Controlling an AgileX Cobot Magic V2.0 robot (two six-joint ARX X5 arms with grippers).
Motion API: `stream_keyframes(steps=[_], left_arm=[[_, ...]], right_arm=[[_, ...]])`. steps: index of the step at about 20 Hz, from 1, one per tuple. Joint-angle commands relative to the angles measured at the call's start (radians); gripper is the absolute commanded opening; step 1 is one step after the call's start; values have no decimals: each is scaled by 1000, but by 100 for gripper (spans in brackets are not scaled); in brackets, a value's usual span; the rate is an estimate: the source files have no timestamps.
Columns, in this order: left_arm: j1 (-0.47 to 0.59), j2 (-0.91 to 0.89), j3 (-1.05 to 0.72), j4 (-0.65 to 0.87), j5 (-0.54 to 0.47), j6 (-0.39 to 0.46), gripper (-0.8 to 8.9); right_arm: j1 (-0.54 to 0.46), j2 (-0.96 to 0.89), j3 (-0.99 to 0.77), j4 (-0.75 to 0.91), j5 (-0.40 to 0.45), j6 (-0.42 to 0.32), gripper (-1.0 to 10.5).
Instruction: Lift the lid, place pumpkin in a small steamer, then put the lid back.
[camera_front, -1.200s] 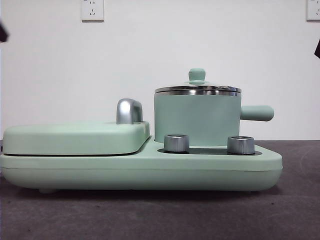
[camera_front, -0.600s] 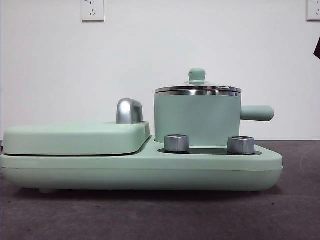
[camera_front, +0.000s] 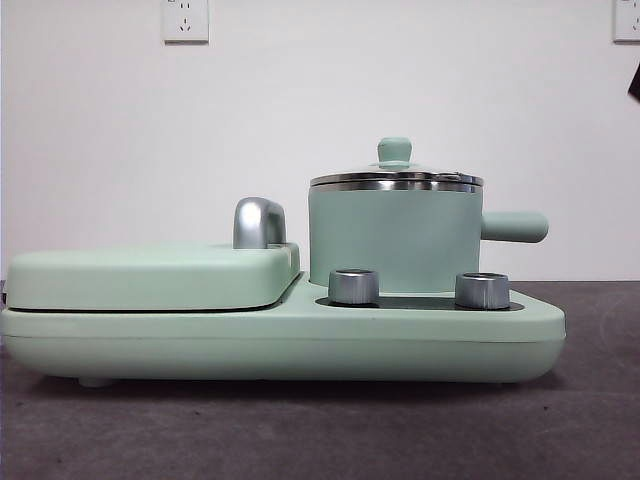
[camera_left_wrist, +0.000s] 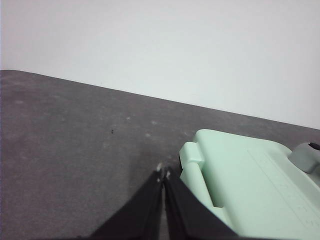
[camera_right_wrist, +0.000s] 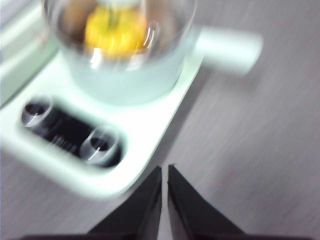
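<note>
- The small glossy yellow ribbed pumpkin (camera_right_wrist: 116, 30) sits inside the mint-green cylindrical small steamer (camera_front: 395, 240); only the blurred right wrist view shows it, as a yellow mass seen through the glass from above.
- The round clear glass lid (camera_front: 395, 178) with its steel rim and small mint-green knob rests flat on the steamer's rim, closing the pot; nothing touches it.
- The steamer stands on the right half of a mint-green cooker base (camera_front: 280, 340), behind two steel dials (camera_front: 353, 286), its stubby handle pointing away from the flat griddle cover (camera_front: 150, 275) with the chrome handle (camera_front: 258, 222).
- The right hand (camera_right_wrist: 164, 172) has its jaws together and empty, above the grey table (camera_front: 320, 430) just off the base's dial corner; the motion blur suggests this arm is moving.
- The left hand (camera_left_wrist: 163, 176) is likewise closed on nothing, beside the griddle end of the base.
- Over the last second a dark tip at the front view's upper left edge has gone, while pot and lid have stayed put.
- Judged from this, the task looks complete, with both arms clear of the appliance.
</note>
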Motion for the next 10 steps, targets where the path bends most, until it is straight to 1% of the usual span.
stream_keyframes(steps=[1,2,4,7,10], left_arm=[[0,-2,-18,8,0,-3,7],[0,-2,-18,8,0,-3,7],[0,-2,-18,8,0,-3,7],[0,-2,-18,8,0,-3,7],[0,-2,-18,8,0,-3,7]], right_arm=[[-112,-118,-156,217,-5,-85,18],[-168,-179,-246,313,-10,-70,18],[-291,-334,-438,480,-27,-65,18],[-373,-460,-568,561,-34,-61,18],[-418,-554,-648,585,-53,-61,18]])
